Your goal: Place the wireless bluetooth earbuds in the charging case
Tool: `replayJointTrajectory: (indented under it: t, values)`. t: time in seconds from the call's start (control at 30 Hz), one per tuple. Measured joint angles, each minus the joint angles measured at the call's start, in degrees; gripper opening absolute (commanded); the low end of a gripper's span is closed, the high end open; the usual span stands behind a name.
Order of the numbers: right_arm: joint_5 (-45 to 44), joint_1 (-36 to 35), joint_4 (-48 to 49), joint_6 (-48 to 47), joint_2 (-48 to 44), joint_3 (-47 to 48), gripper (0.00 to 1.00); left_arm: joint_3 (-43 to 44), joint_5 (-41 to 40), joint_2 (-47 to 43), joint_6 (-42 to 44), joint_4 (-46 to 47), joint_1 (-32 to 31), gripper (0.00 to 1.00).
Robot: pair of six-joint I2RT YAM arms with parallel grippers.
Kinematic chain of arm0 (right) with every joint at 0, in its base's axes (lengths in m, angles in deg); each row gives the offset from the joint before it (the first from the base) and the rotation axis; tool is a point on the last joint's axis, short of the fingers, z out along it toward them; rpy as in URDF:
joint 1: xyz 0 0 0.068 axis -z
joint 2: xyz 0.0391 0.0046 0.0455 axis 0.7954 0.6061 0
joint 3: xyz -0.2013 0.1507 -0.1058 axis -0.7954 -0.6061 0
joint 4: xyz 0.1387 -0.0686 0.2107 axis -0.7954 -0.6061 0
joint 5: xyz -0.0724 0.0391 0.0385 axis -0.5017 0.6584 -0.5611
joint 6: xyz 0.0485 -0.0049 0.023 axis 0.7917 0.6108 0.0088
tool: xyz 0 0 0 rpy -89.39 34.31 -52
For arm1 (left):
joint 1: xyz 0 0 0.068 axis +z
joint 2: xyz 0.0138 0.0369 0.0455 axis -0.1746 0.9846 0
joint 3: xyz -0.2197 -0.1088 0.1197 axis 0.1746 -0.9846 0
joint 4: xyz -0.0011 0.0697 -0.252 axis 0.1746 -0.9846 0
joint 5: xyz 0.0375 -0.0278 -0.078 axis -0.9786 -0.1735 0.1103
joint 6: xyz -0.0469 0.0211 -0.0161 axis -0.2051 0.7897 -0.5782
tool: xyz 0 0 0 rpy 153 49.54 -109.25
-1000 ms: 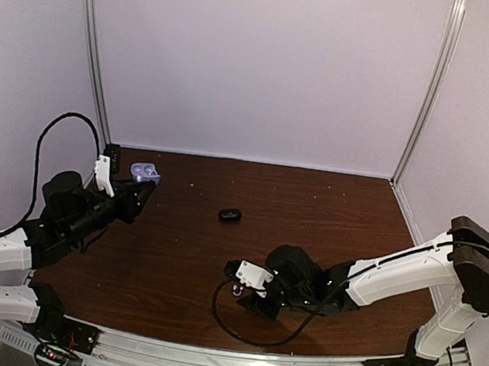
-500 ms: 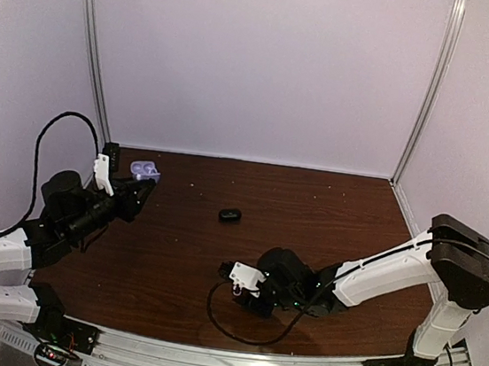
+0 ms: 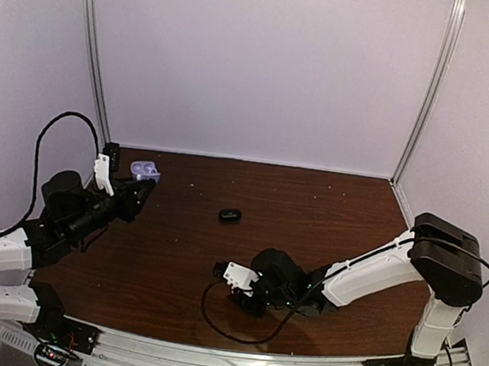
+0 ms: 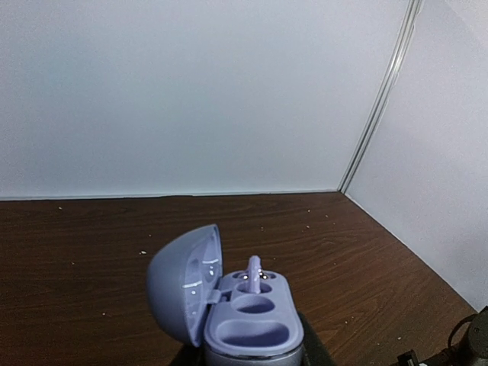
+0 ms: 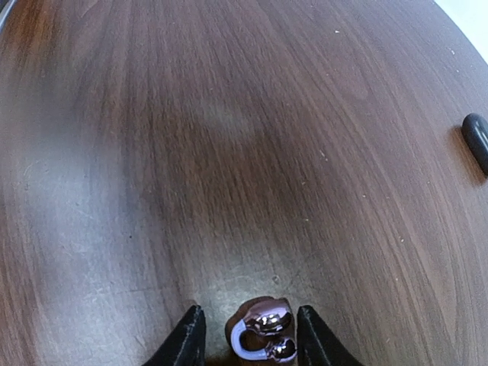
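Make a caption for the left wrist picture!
The left pincer grips the open charging case, lid swung left, brown table behind.

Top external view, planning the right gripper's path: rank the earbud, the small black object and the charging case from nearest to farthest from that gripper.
1. The earbud: on the table between the fingers of the right gripper, near edge.
2. The small black object: mid-table, beyond that gripper.
3. The charging case: far-left back corner, lid open, held by the left gripper.

- Desk (image 3: 330,211): dark brown wood grain, scattered pale specks, soft glare patches.
- Walls (image 3: 260,60): plain pale lavender-white panels on three sides.
- Uprights (image 3: 91,48): slim aluminium, at both back corners.
- Rail (image 3: 232,360): ribbed aluminium along the near edge.
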State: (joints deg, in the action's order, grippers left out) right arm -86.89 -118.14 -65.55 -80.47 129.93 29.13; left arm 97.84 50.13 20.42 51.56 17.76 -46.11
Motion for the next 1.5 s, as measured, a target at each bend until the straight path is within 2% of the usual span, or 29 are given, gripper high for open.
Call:
replayJointTrajectory:
  t: [0.23,0.7,1.27,1.5]
  values:
    - [3.08,2.97,2.58,1.81,1.42,0.13,0.25,0.00,0.00,0.26,0.07,0.00,0.00,0.00]
    - [8.94,5.38,1.62,5.46,1.51,0.81,0.12,-0.81,1.01,0.35,1.18,1.31,0.00,0.00]
    - [14.86,7.32,-7.56,9.70,-4.48,0.85,0.10,-6.73,15.91,7.23,6.38,12.83,-0.09,0.00]
    - [15.47,7.63,-8.98,10.69,-4.92,0.83,0.24,-7.17,19.15,8.15,7.98,16.20,-0.92,0.00]
